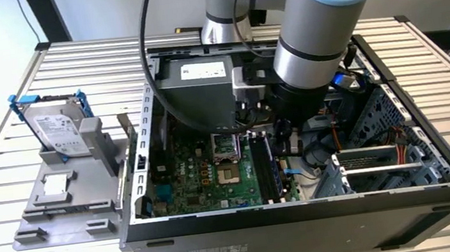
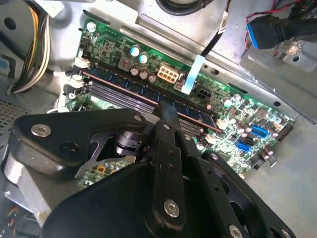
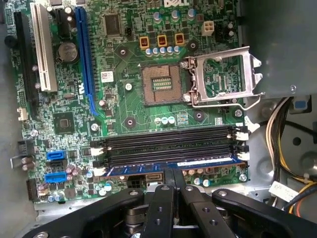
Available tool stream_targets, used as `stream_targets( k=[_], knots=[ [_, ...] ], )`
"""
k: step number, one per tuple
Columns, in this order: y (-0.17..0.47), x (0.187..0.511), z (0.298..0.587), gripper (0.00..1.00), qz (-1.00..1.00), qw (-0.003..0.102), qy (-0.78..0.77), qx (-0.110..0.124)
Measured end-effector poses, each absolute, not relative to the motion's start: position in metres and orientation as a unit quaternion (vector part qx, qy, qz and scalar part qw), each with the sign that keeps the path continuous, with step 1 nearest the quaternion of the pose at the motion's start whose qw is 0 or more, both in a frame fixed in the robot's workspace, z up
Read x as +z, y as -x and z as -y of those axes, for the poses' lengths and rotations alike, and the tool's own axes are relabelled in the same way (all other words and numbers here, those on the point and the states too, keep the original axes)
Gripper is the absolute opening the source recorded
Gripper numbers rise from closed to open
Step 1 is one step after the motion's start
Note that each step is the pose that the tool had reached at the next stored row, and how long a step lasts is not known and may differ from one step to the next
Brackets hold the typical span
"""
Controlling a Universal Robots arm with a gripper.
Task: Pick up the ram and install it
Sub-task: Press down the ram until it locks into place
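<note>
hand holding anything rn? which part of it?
The hand is closed on the ram, pinching its upper long edge near the middle. The stick stands edge-down in the motherboard slot nearest the board's edge.

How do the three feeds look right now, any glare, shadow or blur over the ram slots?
Exterior view: the arm shades the case interior, so the slots look dark. First wrist view: even light, the ram and the empty slots are sharp; the hand is a black mass. Second wrist view: the hand looks soft up close, with bright glare on the metal chassis.
</note>
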State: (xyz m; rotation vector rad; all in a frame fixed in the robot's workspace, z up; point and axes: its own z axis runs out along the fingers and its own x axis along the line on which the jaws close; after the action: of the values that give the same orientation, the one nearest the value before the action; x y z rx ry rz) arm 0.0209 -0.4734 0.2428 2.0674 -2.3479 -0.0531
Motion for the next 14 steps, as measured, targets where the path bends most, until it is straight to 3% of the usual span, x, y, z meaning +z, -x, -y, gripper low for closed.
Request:
stream_targets(
  k=[14],
  knots=[
    [-0.021,0.218,0.466,0.0,0.75,0.007,-0.661,-0.016]
  ],
)
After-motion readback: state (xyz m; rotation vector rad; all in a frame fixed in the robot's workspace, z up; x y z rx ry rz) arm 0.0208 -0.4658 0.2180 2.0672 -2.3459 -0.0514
